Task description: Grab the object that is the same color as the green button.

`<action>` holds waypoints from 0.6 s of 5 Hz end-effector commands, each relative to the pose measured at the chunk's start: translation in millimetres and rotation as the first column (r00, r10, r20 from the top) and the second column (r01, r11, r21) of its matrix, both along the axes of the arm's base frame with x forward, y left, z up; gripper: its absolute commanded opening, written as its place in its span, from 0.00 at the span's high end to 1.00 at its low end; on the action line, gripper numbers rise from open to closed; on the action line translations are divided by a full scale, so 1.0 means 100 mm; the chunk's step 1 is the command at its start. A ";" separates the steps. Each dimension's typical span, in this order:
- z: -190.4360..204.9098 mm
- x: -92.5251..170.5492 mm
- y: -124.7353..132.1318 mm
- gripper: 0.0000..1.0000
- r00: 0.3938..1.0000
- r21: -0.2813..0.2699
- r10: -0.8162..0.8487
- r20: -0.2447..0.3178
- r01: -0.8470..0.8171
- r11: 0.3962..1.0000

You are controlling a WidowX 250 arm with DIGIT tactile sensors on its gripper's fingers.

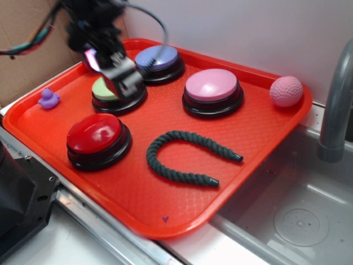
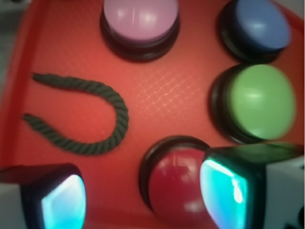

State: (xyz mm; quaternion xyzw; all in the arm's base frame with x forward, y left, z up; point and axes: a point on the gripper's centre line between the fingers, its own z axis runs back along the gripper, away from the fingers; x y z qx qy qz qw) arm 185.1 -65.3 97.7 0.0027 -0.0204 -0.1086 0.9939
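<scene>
Four buttons ring the tray while the pincer [image 1: 122, 77] hovers wide open and empty over the red button, the dark green rope [image 1: 185, 158] curled mid-tray, apart, awaiting pickup.

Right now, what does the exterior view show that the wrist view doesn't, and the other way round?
Only the exterior view shows the purple duck, the pink ball, the grey faucet and the sink beside the tray. Only the wrist view shows the hand from inside, its two fingers open and empty above the red button. Both show the orange tray, the green rope curled in a U, and the green button, blue button and pink button.
</scene>
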 end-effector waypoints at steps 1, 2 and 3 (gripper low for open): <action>-0.35 0.20 -0.09 0.00 0.999 0.033 -0.050 0.003 0.050 0.998; -0.49 0.25 -0.09 0.00 0.998 0.040 -0.063 -0.021 0.064 0.997; -0.62 0.31 -0.10 0.00 0.997 0.045 -0.076 -0.016 0.076 0.996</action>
